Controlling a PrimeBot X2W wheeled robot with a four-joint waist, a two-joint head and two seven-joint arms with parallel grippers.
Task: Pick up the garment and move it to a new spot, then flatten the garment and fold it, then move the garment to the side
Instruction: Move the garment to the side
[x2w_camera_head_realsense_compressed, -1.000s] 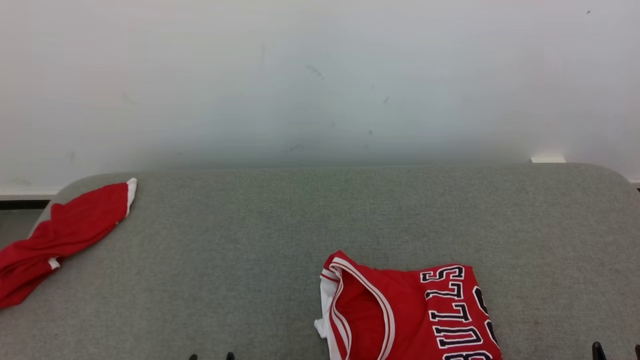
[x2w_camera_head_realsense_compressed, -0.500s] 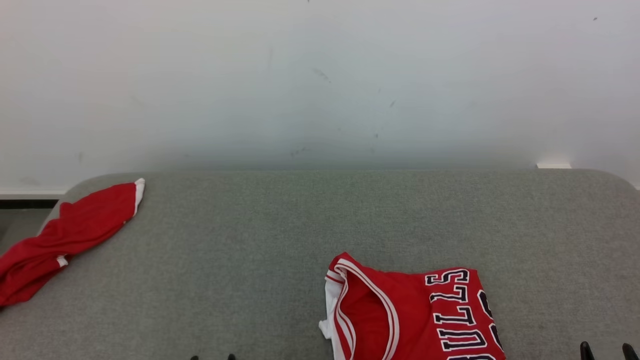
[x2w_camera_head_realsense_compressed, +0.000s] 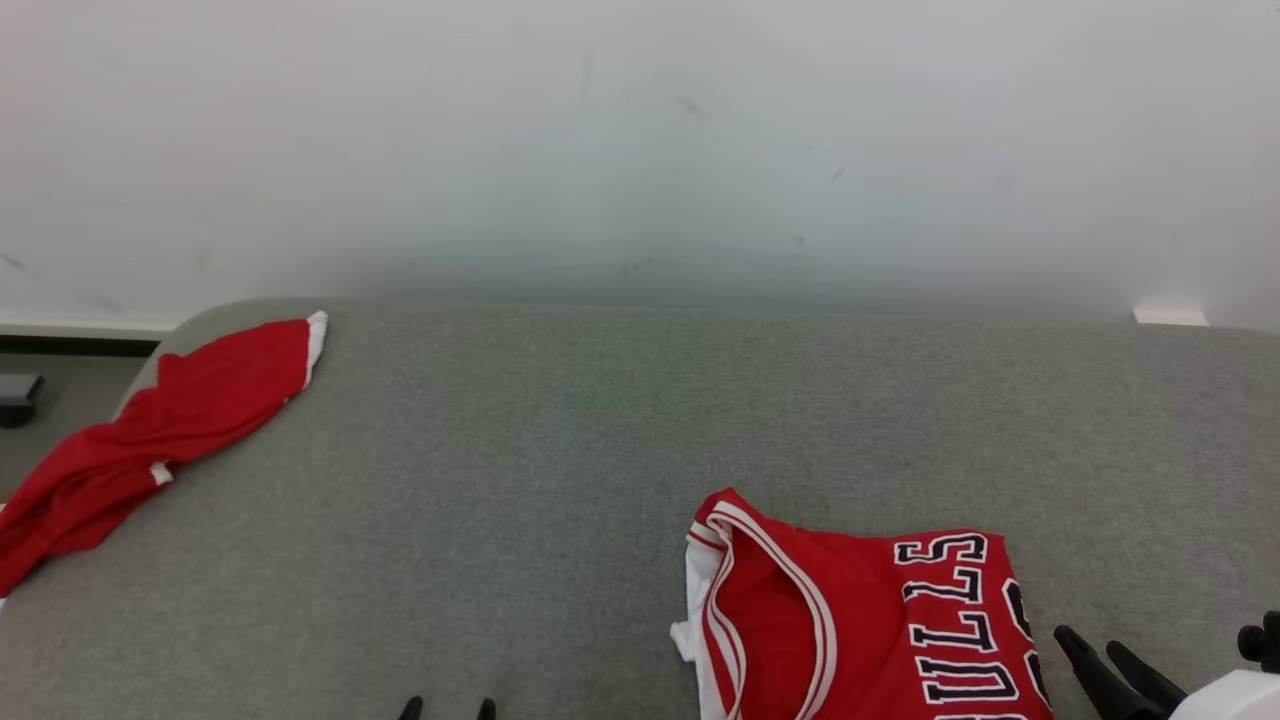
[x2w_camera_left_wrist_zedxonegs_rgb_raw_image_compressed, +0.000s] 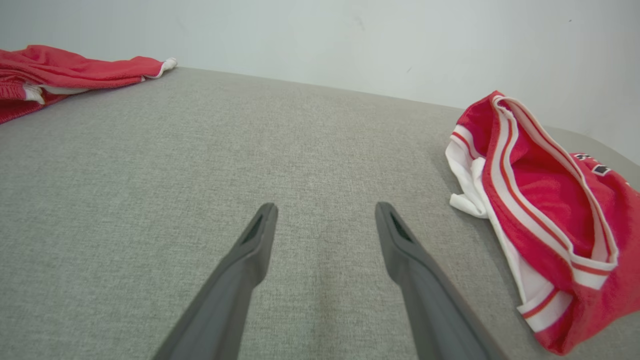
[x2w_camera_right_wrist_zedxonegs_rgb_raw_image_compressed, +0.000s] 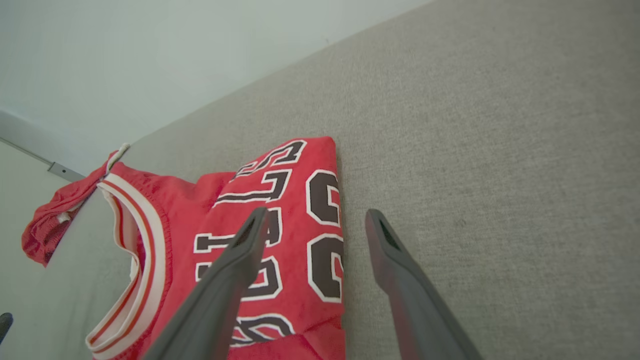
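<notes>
In the head view, the bottom edge cuts the folded jersey (x2w_camera_head_realsense_compressed: 850, 620), losing its lower lettering. The left tool (x2w_camera_head_realsense_compressed: 447, 709) is cut to two fingertips at the bottom edge. The right tool (x2w_camera_head_realsense_compressed: 1088, 640) runs off the lower right corner. The red garment (x2w_camera_head_realsense_compressed: 170, 430) leaves the left edge, below a dark object (x2w_camera_head_realsense_compressed: 18, 397) too small to tell.

A plain test room, much like a lab: a table (x2w_camera_head_realsense_compressed: 600, 420) covered in grey fabric stands against a bare, scuffed white wall (x2w_camera_head_realsense_compressed: 640, 150), a red jersey (x2w_camera_head_realsense_compressed: 860, 620) and another red garment (x2w_camera_head_realsense_compressed: 160, 430) on it.
</notes>
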